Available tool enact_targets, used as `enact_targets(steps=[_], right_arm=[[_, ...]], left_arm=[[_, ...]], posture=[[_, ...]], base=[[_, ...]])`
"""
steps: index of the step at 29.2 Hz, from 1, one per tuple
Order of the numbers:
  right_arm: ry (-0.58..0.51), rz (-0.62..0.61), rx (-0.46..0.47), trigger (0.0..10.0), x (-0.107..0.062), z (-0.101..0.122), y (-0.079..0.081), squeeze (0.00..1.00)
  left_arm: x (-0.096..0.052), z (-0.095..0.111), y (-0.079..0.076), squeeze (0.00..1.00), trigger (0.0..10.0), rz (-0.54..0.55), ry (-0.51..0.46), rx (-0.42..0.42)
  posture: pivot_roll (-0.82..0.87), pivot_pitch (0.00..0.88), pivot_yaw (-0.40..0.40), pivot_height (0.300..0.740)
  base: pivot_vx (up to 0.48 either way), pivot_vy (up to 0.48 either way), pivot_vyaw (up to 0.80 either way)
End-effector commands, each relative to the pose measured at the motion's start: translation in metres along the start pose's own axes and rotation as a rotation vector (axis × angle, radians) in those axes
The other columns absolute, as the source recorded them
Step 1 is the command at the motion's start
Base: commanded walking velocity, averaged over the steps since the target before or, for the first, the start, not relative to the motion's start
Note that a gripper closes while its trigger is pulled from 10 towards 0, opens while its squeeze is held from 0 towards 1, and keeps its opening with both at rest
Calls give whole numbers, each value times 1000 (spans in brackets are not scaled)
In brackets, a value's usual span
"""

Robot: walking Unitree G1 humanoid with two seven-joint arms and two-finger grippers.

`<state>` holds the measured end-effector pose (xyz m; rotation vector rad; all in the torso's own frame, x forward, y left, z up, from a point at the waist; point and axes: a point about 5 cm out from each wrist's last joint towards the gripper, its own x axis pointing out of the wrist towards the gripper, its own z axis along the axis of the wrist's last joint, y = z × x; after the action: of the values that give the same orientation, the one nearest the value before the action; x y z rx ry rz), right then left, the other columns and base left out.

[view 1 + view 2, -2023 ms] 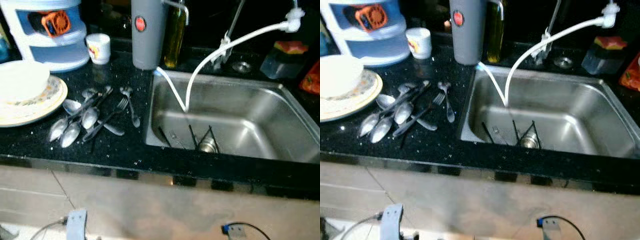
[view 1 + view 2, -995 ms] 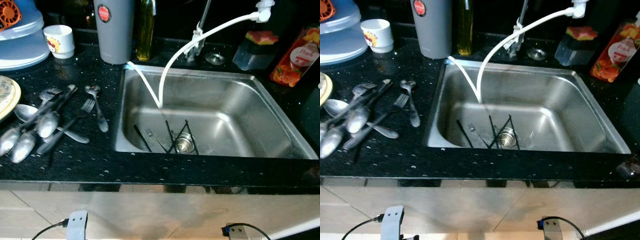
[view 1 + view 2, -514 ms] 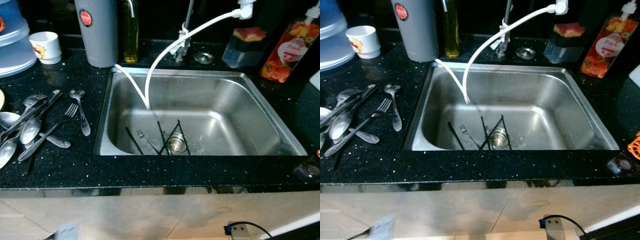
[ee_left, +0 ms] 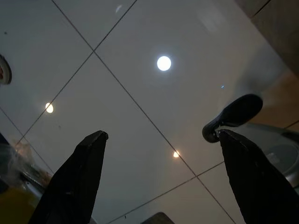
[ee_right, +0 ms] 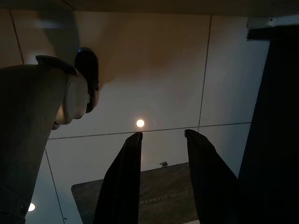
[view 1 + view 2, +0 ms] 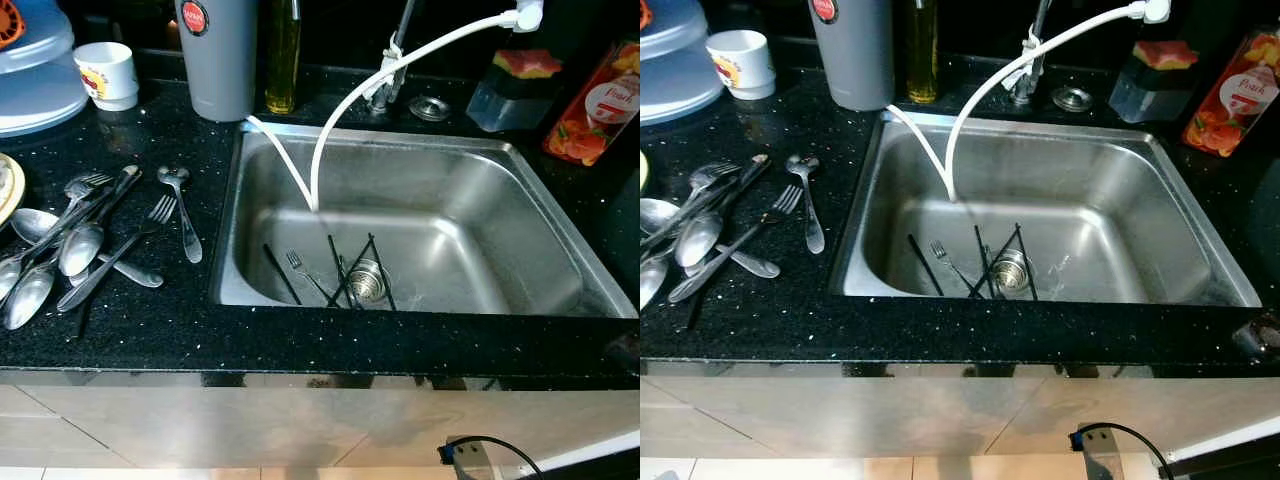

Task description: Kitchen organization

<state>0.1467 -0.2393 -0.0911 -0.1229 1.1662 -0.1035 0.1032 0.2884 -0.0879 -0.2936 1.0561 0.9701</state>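
Left end effector (image 4: 161,135) hangs over the tiled floor (image 4: 140,84), fingers spread wide, holding nothing. Right end effector (image 5: 163,135) also points at the floor, fingers a narrow gap apart, empty, above a mat (image 5: 159,196) with faint lettering, unreadable. Cutlery pile (image 6: 80,240) lies on the black surface (image 6: 150,320) left of the sink (image 6: 480,240), well away from both. Fork (image 6: 305,275) and dark sticks near the drain (image 6: 366,280). Orange bottle (image 6: 600,105) label too blurred to read.
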Motion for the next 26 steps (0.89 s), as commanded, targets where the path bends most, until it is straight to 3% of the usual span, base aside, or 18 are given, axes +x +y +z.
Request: enact_targets(steps=[1, 7, 14, 17, 19, 21, 23, 26], right_arm=[[7, -2, -3, 10000, 0, 0, -4, 0], [10, -3, -8, 10000, -1, -1, -6, 0], [12, 2, -8, 10000, -1, -2, -6, 0], [11, 6, -9, 10000, -1, -2, -5, 0], [11, 6, -10, 10000, -1, -2, -5, 0], [10, 7, -10, 10000, -1, -1, -6, 0], [8, 8, -11, 10000, -1, 0, -7, 0], [8, 9, -12, 10000, -1, 0, -8, 0]], left_arm=[[1, 5, 8, 0, 10000, 28, -32, 16], [0, 11, 0, 0, 10000, 31, -55, -4], [-5, 41, -18, 0, 10000, -50, -186, 11], [-8, 42, -25, 0, 10000, -125, -211, 127], [-8, 42, -26, 0, 10000, -135, -213, 151], [-8, 37, -28, 0, 10000, -173, -189, 185], [-11, 30, -36, 0, 10000, -266, -159, 302], [-13, 27, -39, 0, 10000, -300, -142, 348]], posture=[[137, 108, -79, 740], [142, 109, -76, 740], [148, 109, -70, 740], [147, 109, -70, 740], [147, 109, -70, 740], [147, 109, -68, 740], [145, 109, -69, 740], [147, 107, -70, 740]], base=[[0, 0, 0], [0, 0, 0], [0, 0, 0], [0, 0, 0], [0, 0, 0], [0, 0, 0], [0, 0, 0], [0, 0, 0]])
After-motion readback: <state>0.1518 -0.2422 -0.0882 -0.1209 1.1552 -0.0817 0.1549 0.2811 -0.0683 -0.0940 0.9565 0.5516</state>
